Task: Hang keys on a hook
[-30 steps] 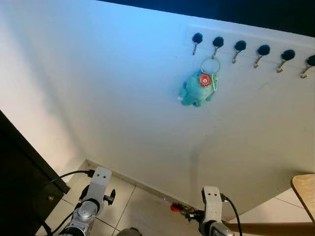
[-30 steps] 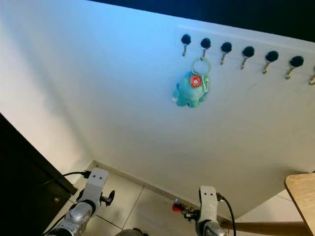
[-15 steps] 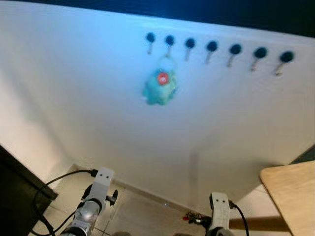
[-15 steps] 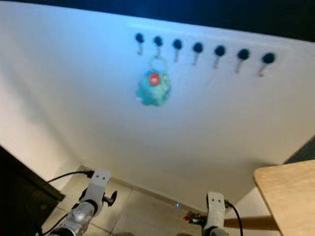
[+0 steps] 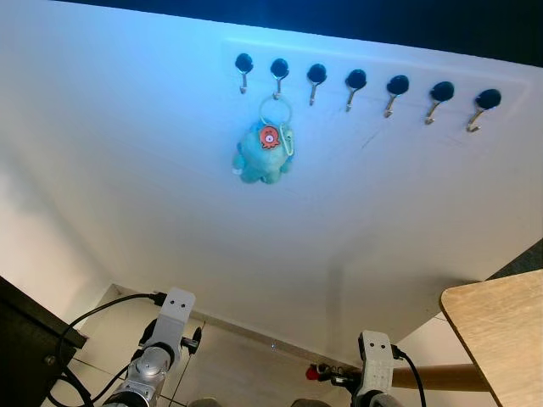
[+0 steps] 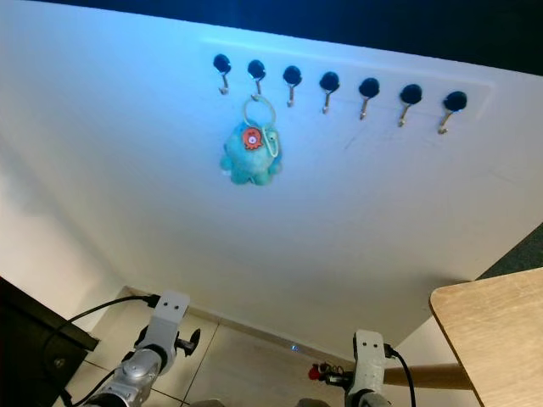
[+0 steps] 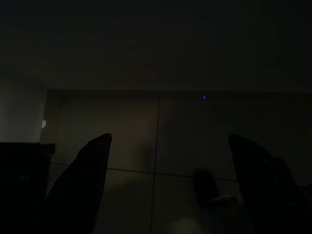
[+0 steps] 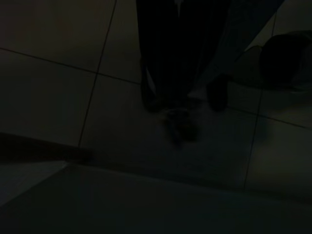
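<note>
A white wall point(image 5: 170, 170) carries a row of seven black-knobbed hooks point(image 5: 356, 81) toward twelve o'clock. From the second hook from the left hangs a ring with a teal plush keychain point(image 5: 261, 154), resting against the wall. Below, the tiled floor point(image 5: 229, 373) meets the wall's foot.

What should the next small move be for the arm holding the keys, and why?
Probably raise the right gripper with the keys toward the hook rail. The keys sit low near the floor, far below the hooks; the second hook already carries a teal plush keychain, and the others look free.
</note>
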Robot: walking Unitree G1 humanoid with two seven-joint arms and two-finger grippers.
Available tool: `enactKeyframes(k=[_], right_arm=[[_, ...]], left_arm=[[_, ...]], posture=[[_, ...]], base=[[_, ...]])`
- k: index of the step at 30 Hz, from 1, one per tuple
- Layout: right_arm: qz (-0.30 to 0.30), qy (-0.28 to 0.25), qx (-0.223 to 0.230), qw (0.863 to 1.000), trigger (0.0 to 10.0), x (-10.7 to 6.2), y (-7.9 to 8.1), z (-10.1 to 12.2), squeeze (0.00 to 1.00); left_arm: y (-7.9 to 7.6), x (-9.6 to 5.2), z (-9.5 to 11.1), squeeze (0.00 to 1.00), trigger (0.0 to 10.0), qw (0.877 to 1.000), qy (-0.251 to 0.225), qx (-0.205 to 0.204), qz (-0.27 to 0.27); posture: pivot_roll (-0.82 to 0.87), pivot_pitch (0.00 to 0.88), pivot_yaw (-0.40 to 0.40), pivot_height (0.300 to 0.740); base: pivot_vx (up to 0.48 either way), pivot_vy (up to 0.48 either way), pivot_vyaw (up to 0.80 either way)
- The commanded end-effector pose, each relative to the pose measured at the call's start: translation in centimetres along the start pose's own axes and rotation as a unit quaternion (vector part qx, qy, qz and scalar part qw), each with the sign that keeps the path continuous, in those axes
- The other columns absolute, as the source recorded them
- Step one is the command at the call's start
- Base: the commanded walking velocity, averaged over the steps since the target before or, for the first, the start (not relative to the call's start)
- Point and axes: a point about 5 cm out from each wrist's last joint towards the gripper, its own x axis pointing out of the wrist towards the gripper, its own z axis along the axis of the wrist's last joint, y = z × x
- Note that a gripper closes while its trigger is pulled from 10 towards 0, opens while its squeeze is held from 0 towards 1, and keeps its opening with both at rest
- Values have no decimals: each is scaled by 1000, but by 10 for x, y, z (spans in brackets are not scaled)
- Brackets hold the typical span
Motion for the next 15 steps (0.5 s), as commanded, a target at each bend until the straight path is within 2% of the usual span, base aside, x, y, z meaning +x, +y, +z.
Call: enactKeyframes(k=[1, 13, 15], right_arm=[[-1, -3, 1, 1000, 10000, -1, -1, -1, 0], [2, -6, -1, 1000, 10000, 0, 1, 1, 0], [3, -5, -1, 1000, 10000, 0, 1, 1, 0]], left_arm=[[-3, -1, -4, 0, 10000, 1000, 7, -5, -4], [-5, -1, -5, 0, 10000, 1000, 8, 0, -7], [-4, -1, -4, 0, 10000, 1000, 4, 6, -7]], posture=[[38, 40, -18, 740], [37, 38, -21, 740], [38, 39, -21, 740]], base=[[0, 379, 0], [0, 385, 0], [0, 0, 0]])
